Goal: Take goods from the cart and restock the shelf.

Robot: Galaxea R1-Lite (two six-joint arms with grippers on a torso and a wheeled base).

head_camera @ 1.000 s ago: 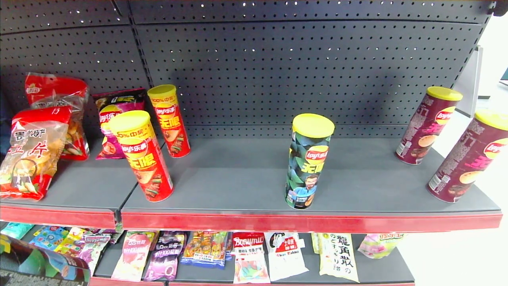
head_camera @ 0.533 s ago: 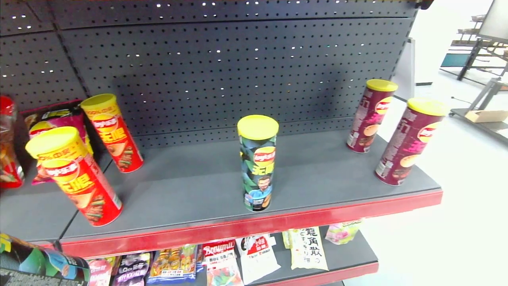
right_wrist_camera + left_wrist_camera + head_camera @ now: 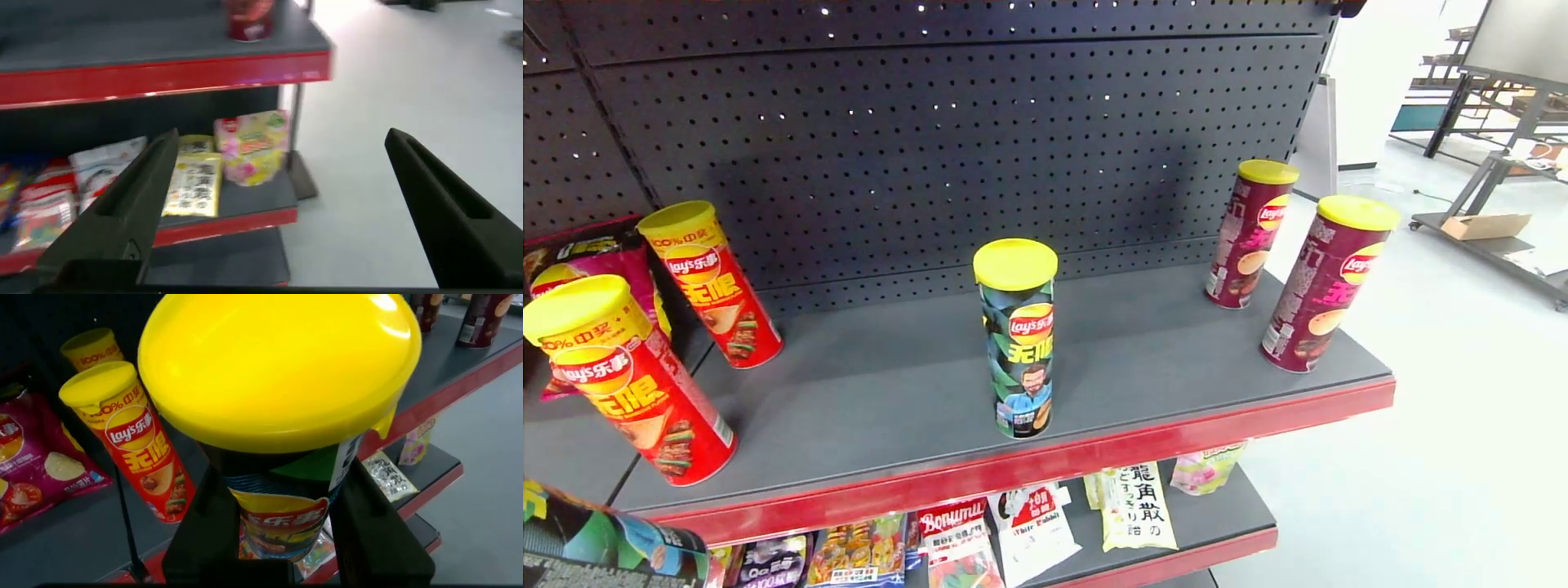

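Note:
My left gripper (image 3: 288, 539) is shut on a green chip can with a yellow lid (image 3: 278, 367). The same can's body shows at the lower left corner of the head view (image 3: 605, 547), below the shelf's front edge. The grey shelf board (image 3: 890, 392) carries one upright green can (image 3: 1019, 343) in the middle, two red cans (image 3: 629, 384) (image 3: 715, 286) at the left and two maroon cans (image 3: 1250, 233) (image 3: 1323, 282) at the right. My right gripper (image 3: 282, 163) is open with nothing in it, low in front of the lower shelf (image 3: 229, 212).
A purple chip bag (image 3: 588, 261) leans behind the red cans. Snack bags (image 3: 1029, 531) line the lower shelf. Bare board lies on both sides of the middle green can. Right of the shelf end is open floor (image 3: 1462, 425), with a metal rack and cardboard box (image 3: 1486, 224) beyond.
The head camera has swung to the right, so the shelf slides left and the floor and rack come into view. The cans on the shelf have not moved.

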